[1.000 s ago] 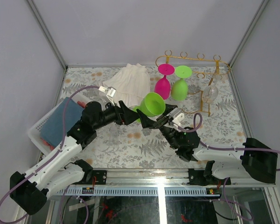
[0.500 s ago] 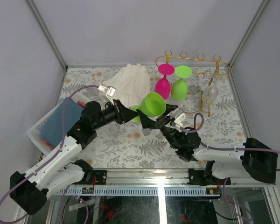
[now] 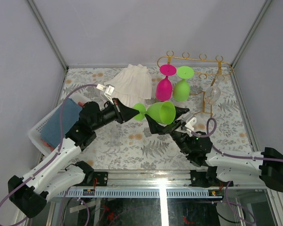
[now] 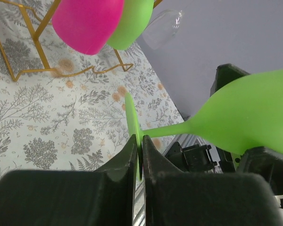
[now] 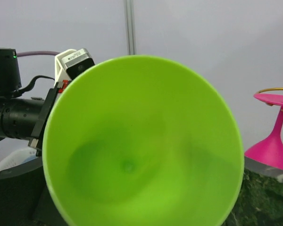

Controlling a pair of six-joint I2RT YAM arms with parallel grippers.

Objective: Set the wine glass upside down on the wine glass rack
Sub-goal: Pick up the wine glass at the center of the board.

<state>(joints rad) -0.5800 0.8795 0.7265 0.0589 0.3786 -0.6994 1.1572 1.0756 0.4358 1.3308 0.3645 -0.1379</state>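
The fern-patterned table (image 3: pixel 132 141) took up the middle of your top view. At its left edge sat the white plastic basket (image 3: pixel 37 129), with a blue flat thing inside.

Along the far right side stood the tall gold wire wine glass rack (image 3: pixel 193 59). Three glasses hung upside down from its rails: a pink opaque glass (image 3: pixel 165 87), a green opaque glass (image 3: pixel 181 89) just beside it, and a clear glass (image 3: pixel 213 93) further right. A crumpled white cloth (image 3: pixel 132 84) lay to the left of the rack.

Your lime-green wine glass (image 3: pixel 161 113) was not on the rack. It lay on its side in the air over the middle of the table, nearer the arms than the rack and apart from it. Its foot pointed left and its open mouth faced the right wrist camera.

Your left gripper (image 4: pixel 138 150) was pinched narrow on the edge of the glass's round foot. Your right gripper (image 3: pixel 167 118) stood spread wide, one finger on either side of the bowl. You could not tell from these views whether its pads touched the bowl.
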